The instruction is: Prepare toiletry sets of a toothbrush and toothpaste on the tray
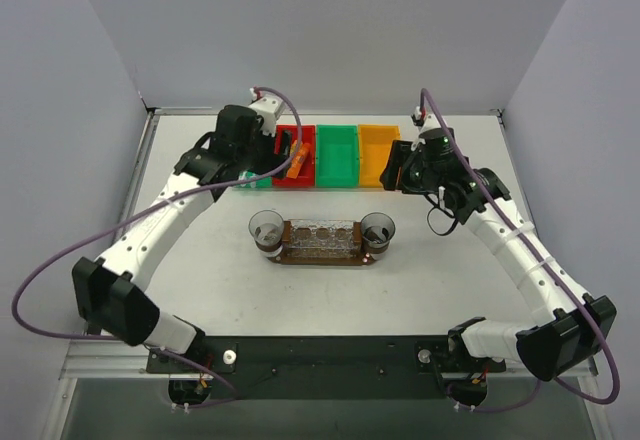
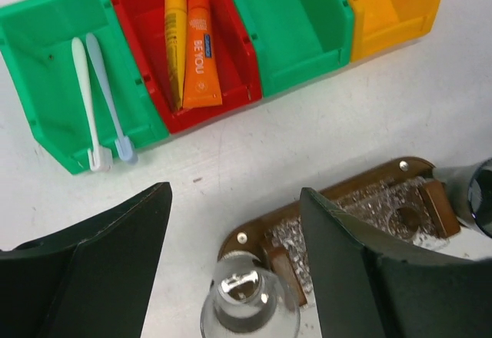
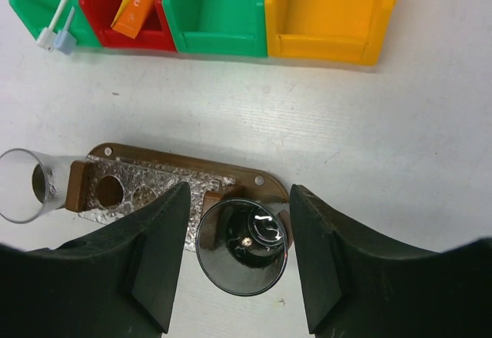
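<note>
Left tool [image 2: 234, 276]: black fingers apart, nothing held. It hangs above the white bench [image 1: 200, 260], between the row of bins and the tray.

Far of it and to the left, two slim plastic toothbrushes [image 2: 83, 96] lie side by side in the leftmost green plastic bin [image 2: 46, 54]. Their heads are at the near end. One is white and the other looks faintly blue.

In the red plastic bin [image 2: 231, 46] next on the right, a flat wedge-shaped yellow toothpaste tube [image 2: 175, 42] and an orange toothpaste tube [image 2: 201, 54] lie touching lengthwise.

Right tool [image 3: 238, 261]: fingers apart, clamped on nothing. Its wrist view shows a smoky clear plastic cup [image 3: 244, 246] between the fingers. The cup stands at the right end of the dark-brown oval wooden tray [image 3: 184, 163], and a second clear cup [image 3: 27, 184] stands at the left end. The middle of the tray carries a crinkled silvery panel [image 3: 154, 192] with round holes.

Far of the tray, a second green bin [image 3: 219, 8] and an orange-yellow bin [image 3: 330, 8] complete the row.
</note>
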`<move>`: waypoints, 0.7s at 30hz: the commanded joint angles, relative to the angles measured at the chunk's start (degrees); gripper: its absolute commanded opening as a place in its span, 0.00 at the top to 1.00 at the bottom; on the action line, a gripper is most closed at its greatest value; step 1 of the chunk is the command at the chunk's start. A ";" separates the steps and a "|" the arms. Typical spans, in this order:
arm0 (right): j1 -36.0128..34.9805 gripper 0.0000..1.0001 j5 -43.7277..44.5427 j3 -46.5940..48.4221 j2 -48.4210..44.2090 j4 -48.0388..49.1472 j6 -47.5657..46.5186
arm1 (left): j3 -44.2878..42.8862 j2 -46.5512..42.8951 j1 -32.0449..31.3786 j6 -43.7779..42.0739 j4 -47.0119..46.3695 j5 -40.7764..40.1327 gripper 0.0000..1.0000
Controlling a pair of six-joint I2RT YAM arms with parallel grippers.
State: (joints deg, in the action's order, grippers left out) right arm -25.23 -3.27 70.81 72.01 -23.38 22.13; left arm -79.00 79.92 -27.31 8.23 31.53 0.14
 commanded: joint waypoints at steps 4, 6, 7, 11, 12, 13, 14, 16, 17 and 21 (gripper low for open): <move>3.26 0.52 -1.13 3.37 -3.01 -0.62 1.69 | -16.96 17.53 0.68 -7.00 2.39 -0.85 0.33; 4.84 0.53 -1.74 3.29 -3.80 -0.88 1.51 | -21.17 22.63 1.21 -7.52 3.18 -0.14 0.36; 5.45 0.53 -2.09 3.11 -4.07 -1.06 1.60 | -22.50 24.04 1.29 -7.87 3.45 -0.14 0.37; 7.57 0.53 -2.80 3.37 -4.51 -2.20 1.16 | -26.02 30.89 1.56 -8.94 3.45 1.26 0.37; 8.18 0.53 -2.88 3.64 -4.42 -2.72 1.07 | -26.46 31.78 1.65 -8.76 3.45 1.00 0.37; 8.27 0.53 -2.97 3.81 -4.25 -2.90 1.07 | -26.81 32.49 1.65 -8.84 3.28 0.83 0.37; 8.53 0.53 -3.06 4.16 -4.07 -3.16 1.07 | -27.08 33.97 1.65 -9.28 3.28 0.65 0.37; 8.80 0.53 -3.67 4.78 -3.28 -3.52 1.07 | -27.43 35.21 1.65 -9.46 3.28 0.30 0.37; 8.80 0.53 -3.94 5.30 -2.93 -3.61 1.16 | -27.43 36.17 1.65 -9.46 3.28 0.30 0.37; 9.24 0.54 -5.08 6.89 -0.21 -4.31 1.25 | -27.17 38.73 1.47 -9.99 2.13 -1.54 0.37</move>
State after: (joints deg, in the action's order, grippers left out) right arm -16.51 -6.63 74.39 69.60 -26.87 23.14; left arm -103.22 116.88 -26.04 -0.38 34.81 -0.01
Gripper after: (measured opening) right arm 0.466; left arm 0.627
